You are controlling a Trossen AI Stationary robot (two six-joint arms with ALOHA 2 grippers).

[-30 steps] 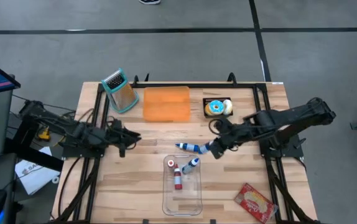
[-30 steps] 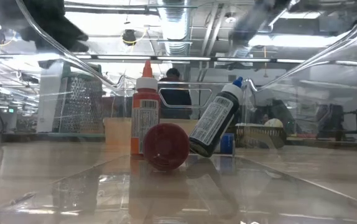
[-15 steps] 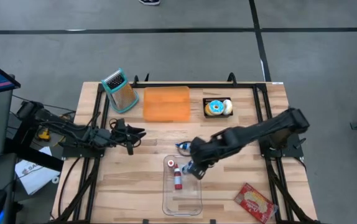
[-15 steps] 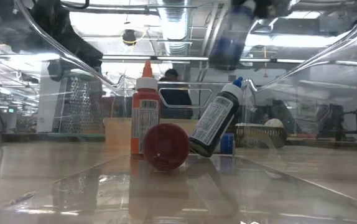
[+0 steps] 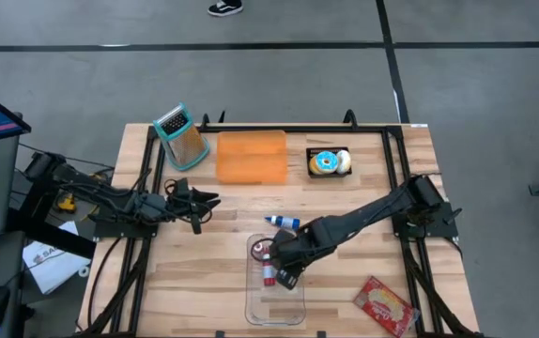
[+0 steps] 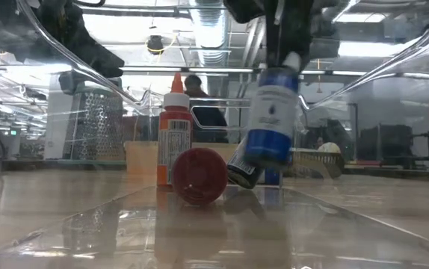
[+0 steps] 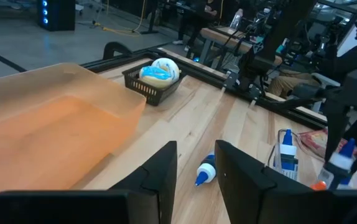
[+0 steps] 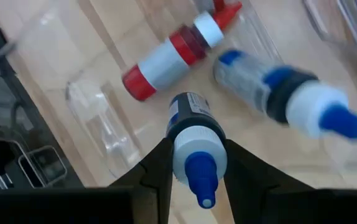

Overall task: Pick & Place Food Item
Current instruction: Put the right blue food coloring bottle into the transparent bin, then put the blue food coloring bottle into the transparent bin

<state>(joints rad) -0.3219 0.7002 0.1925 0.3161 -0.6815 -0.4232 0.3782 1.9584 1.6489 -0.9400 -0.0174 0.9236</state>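
Hovering over the clear plastic bin (image 5: 276,299), the right gripper (image 8: 191,163) is clamped on a white-capped blue squeeze bottle (image 6: 272,112), hanging inside it above the red-capped bottle (image 8: 166,59). Placing is under way; next comes lowering, then releasing. The left gripper (image 7: 194,167) waits, fingers apart.

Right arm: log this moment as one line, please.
right end effector: shut on blue bottle | position: over clear plastic bin | in bin: red bottle | left end effector: idle, left side

A robotics lab here: wooden table (image 5: 204,272) on a black frame, grey concrete floor (image 5: 279,84), exposed ceiling ducts (image 6: 211,19), more benches (image 7: 228,37) and people behind
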